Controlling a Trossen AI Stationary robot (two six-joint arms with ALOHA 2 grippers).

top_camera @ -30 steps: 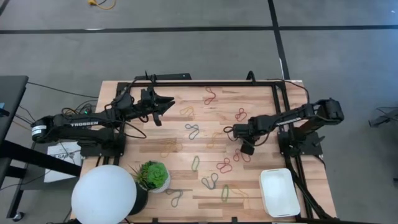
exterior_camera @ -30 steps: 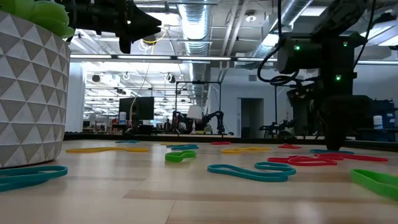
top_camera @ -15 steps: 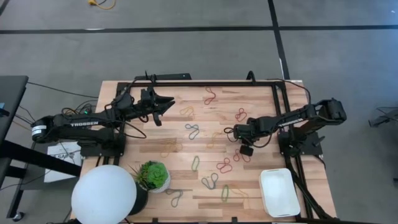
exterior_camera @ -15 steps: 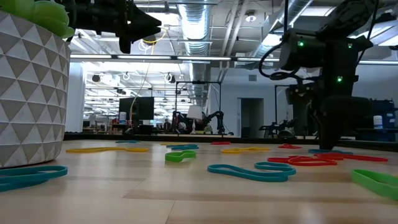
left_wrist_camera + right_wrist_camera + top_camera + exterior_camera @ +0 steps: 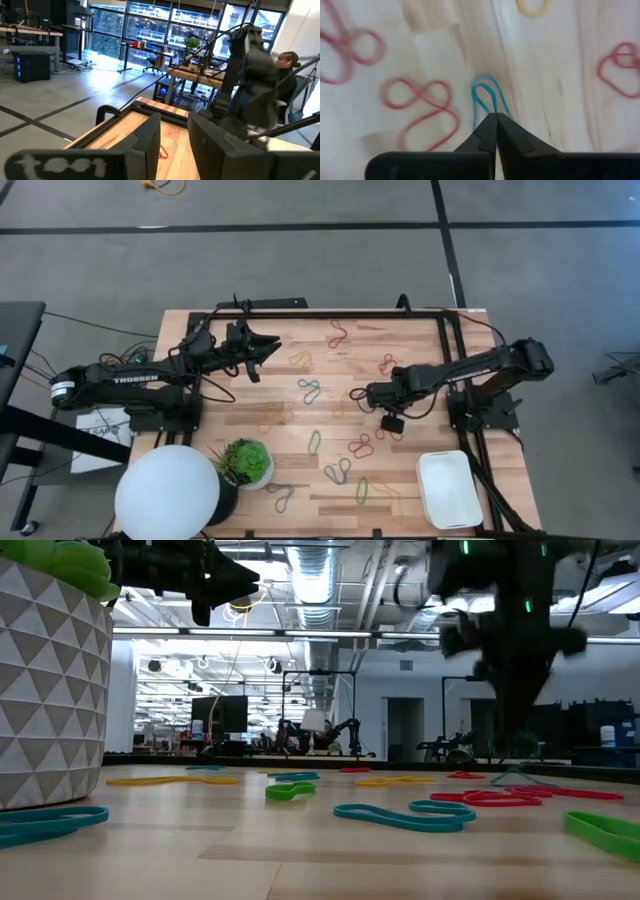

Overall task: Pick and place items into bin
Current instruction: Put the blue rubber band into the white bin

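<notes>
Right claw [image 5: 496,116] is pinched shut on a teal band [image 5: 487,96] mid-worktop [image 5: 300,480], red bands [image 5: 422,107] close around. Bin [image 5: 448,488] sits near the corner. Left claw [image 5: 262,343] hangs part-open, empty.

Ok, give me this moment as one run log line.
right gripper: shut on teal band, lifting it | left gripper: open, waiting at table's back left | bin: no bands inside

Light wooden plank worktop [image 5: 300,480]: coloured thin rubber-band loops [image 5: 311,391] scattered mid-worktop, shallow white rectangular plastic tray [image 5: 449,489] and white round lamp [image 5: 166,494] in opposite corners.
</notes>
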